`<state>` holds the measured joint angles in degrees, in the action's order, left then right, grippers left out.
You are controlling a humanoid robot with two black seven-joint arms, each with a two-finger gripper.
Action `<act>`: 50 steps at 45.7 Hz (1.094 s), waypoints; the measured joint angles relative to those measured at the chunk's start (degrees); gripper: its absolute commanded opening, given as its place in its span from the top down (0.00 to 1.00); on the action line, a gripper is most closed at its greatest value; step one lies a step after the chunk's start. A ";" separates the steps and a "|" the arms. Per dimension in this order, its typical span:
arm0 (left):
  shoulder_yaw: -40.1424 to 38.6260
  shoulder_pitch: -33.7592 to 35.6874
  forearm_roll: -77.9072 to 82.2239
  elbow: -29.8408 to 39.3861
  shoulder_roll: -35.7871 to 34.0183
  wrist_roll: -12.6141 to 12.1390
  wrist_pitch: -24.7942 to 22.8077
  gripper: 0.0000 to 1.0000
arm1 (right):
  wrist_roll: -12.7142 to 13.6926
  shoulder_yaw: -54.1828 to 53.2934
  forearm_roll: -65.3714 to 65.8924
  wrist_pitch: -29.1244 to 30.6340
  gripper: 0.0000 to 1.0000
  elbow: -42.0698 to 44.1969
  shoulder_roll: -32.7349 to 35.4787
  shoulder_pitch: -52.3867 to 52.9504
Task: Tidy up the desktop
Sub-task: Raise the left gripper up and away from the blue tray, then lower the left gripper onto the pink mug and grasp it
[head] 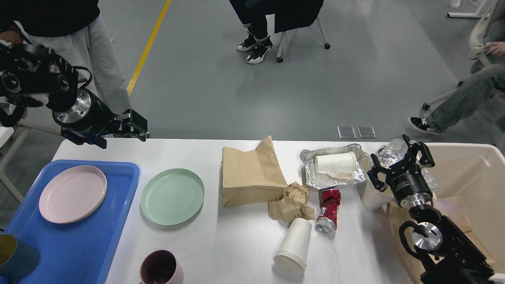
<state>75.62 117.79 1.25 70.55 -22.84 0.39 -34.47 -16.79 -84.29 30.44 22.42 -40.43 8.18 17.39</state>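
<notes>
The white desktop (236, 244) carries a green plate (172, 196), a brown paper bag (250, 173), crumpled brown paper (292, 203), a crushed red can (329, 207) and a white paper cup (294, 244) lying on its side. A foil tray (315, 179) holds another white cup (335, 161). My left gripper (135, 126) hangs open and empty above the table's far left edge. At the right, my right gripper (398, 159) is open and empty over an upright white cup (371, 195) and crumpled foil (390, 152).
A blue tray (79, 244) at the left holds a pink plate (73, 193) and a teal cup (14, 256). A mauve mug (159, 268) stands at the front edge. A beige bin (469, 173) sits at the right. People stand and sit beyond the table.
</notes>
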 measured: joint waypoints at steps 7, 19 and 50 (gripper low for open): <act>5.85 16.59 -2.80 13.93 5.89 0.19 -0.90 0.04 | 0.00 0.00 -0.01 0.00 0.00 0.00 0.00 0.00; 9.76 32.68 -5.61 27.21 10.73 1.01 -4.58 0.04 | 0.00 0.00 0.05 -0.02 0.00 0.07 0.00 0.00; 12.65 21.87 -5.99 27.47 7.47 4.90 -9.79 0.04 | 0.00 0.00 -0.01 -0.01 0.00 -0.01 0.00 0.00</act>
<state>88.28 139.66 -4.74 98.03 -15.37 5.29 -44.25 -16.79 -84.29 30.43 22.40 -40.44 8.18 17.39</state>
